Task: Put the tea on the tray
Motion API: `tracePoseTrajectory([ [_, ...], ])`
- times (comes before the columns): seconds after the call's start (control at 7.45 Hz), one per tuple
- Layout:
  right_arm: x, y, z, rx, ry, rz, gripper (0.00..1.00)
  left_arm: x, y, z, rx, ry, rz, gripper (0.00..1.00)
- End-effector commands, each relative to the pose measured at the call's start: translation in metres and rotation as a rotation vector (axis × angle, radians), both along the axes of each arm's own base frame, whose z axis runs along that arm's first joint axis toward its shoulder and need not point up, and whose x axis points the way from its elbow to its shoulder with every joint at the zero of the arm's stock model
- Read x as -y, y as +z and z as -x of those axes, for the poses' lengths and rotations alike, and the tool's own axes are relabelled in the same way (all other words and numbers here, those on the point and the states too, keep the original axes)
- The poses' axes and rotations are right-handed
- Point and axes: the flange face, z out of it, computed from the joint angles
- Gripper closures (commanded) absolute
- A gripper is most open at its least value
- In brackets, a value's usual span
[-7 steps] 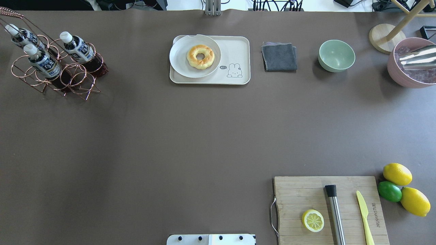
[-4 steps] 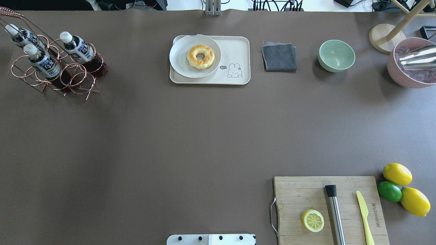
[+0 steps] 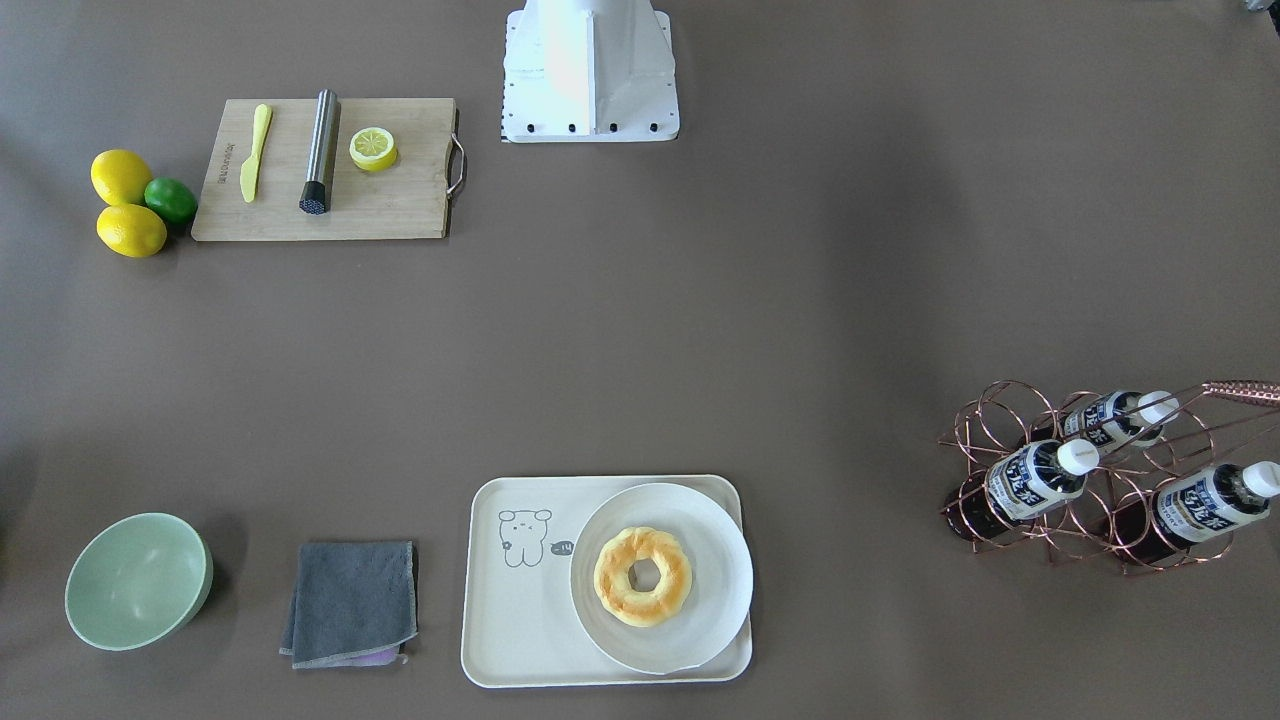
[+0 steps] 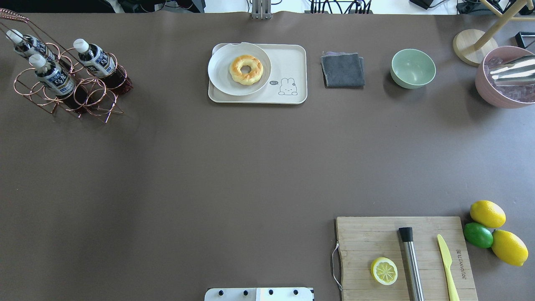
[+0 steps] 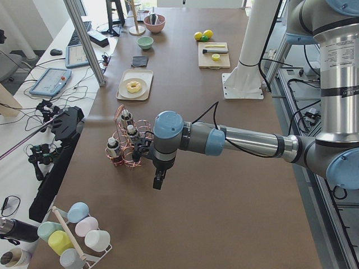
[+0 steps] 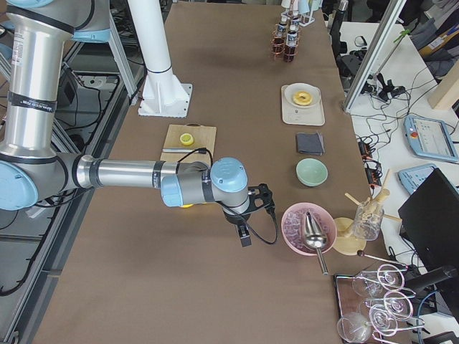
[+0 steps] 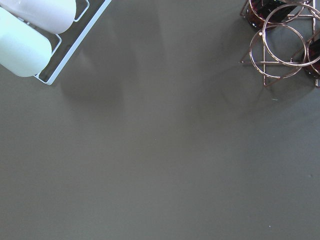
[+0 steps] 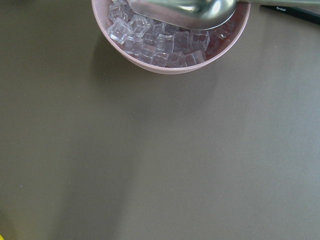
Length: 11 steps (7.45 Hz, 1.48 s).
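Three tea bottles [image 4: 97, 59] with white caps and dark drink lie slanted in a copper wire rack [image 4: 90, 98] at the far left; they also show in the front view [image 3: 1035, 474]. The cream tray [image 4: 290, 58] with the line-drawn animal stands at the far middle and carries a white plate [image 4: 221, 69] with a doughnut [image 4: 246, 70]. My left gripper [image 5: 159, 182] hangs above the table just beside the rack; I cannot tell if it is open. My right gripper [image 6: 244, 236] hangs near the pink bowl; I cannot tell its state either.
A grey cloth [image 4: 342, 70], a green bowl [image 4: 413, 68] and a pink bowl of ice with a scoop [image 4: 508, 77] stand along the far edge. A wooden board [image 4: 368, 234] with half a lemon, muddler and knife lies near right, lemons and a lime [image 4: 478, 235] beside it. Cups [image 7: 30, 30] lie left of the rack.
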Motion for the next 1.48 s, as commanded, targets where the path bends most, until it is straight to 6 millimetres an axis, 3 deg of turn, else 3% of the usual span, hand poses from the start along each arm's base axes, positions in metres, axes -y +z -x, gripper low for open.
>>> tracePoseTrajectory([
  [0.0, -0.001, 0.003, 0.001, 0.014, -0.001, 0.006, 0.0, -0.004, -0.015, 0.0, -0.041, 0.0, -0.024, 0.03],
  [0.27, -0.012, 0.009, 0.002, 0.038, -0.007, 0.023, 0.0, 0.001, -0.016, -0.001, -0.061, 0.004, -0.023, 0.03],
  [1.07, -0.015, 0.007, 0.002, 0.034, -0.008, 0.018, 0.0, -0.003, -0.014, -0.001, -0.065, 0.006, -0.023, 0.03],
  [1.34, -0.017, 0.009, 0.0, 0.035, -0.003, 0.025, 0.0, 0.003, -0.023, 0.001, -0.054, 0.001, -0.07, 0.03],
])
